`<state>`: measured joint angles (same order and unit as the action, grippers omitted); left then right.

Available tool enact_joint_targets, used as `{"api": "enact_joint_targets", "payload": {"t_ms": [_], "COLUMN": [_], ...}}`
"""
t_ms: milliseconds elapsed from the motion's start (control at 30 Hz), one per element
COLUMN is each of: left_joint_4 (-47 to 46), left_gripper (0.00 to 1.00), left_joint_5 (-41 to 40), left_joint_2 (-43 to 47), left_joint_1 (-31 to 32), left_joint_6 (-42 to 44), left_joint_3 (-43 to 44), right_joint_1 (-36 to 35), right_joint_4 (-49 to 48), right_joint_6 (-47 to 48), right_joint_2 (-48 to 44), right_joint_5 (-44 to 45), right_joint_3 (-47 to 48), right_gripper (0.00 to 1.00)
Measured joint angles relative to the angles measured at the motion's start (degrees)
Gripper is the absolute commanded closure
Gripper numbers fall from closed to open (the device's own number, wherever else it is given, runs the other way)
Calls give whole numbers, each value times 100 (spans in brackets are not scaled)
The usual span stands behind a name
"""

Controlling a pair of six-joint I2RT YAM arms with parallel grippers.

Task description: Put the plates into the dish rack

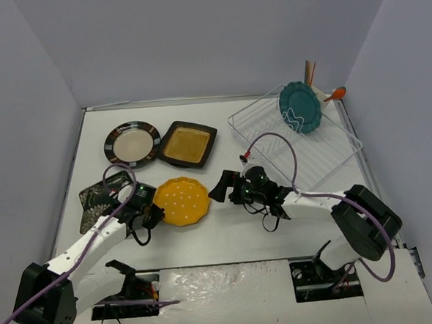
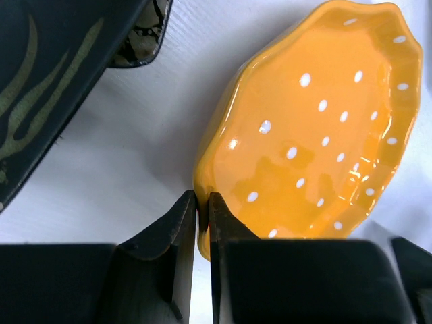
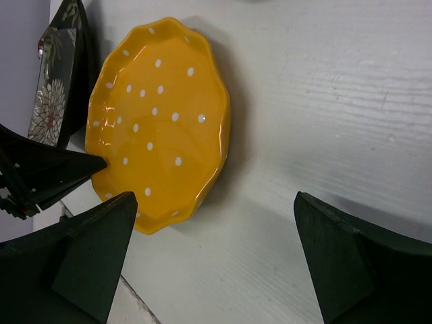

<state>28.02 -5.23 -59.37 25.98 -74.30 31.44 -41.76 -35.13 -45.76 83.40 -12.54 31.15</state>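
**A:** Well, from the top view, where are we?

**B:** The yellow dotted plate (image 1: 182,201) lies on the table (image 1: 228,235) just ahead of the arms. The left gripper (image 1: 151,210) is at its 9 o'clock edge and the right gripper (image 1: 221,191) at its 3 o'clock. The dish rack (image 1: 326,155) sits well apart at 2 o'clock, with a teal plate (image 1: 299,107) propped inside. The striped-rim plate (image 1: 132,143), amber-centred square plate (image 1: 186,144) and floral square plate (image 1: 101,196) wait outside it.

**A:** And the left wrist view?

**B:** The left gripper (image 2: 202,202) is pressed onto the rim of the yellow dotted plate (image 2: 317,128), pinching it at 8 o'clock.

**A:** The right wrist?

**B:** The right gripper (image 3: 214,202) is spread wide and holds nothing. The yellow dotted plate (image 3: 158,115) is at 11 o'clock, beside the floral square plate (image 3: 57,81).

**A:** So which step?

**B:** The grasp, I'd judge (whether the plate is off the table, I cannot tell). Next comes a lift by the rim and a carry toward the rack, perhaps with a handover, since it's far.
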Motion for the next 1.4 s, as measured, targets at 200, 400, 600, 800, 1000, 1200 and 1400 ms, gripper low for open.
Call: {"api": "enact_joint_targets", "payload": {"t_ms": [200,400,600,800,1000,1200,1400], "left_joint_4": [49,40,-35,-134,-194,-279,-373], "left_gripper": [100,100,100,100,100,100,100], "left_joint_5": [187,328,542,662,690,728,785], "left_joint_2": [107,173,213,281,365,437,483], "left_joint_1": [0,0,0,0,0,0,0], "left_joint_6": [-235,-446,-663,-807,-884,-944,-969], "left_joint_3": [53,54,54,52,-50,-227,-416], "right_joint_1": [-132,-211,-219,-220,-220,-220,-219], "right_joint_4": [-704,-1424,-2162,-2642,-2727,-2614,-2554], "right_joint_6": [-606,-1050,-1446,-1758,-1859,-1879,-1910], "right_joint_2": [685,1198,1737,2082,2204,2240,2238], "right_joint_5": [-317,-546,-846,-1057,-1119,-1121,-1060], "right_joint_3": [-62,-66,80,159,188,174,114], "right_gripper": [2,3,7,15,35,58,79]}}
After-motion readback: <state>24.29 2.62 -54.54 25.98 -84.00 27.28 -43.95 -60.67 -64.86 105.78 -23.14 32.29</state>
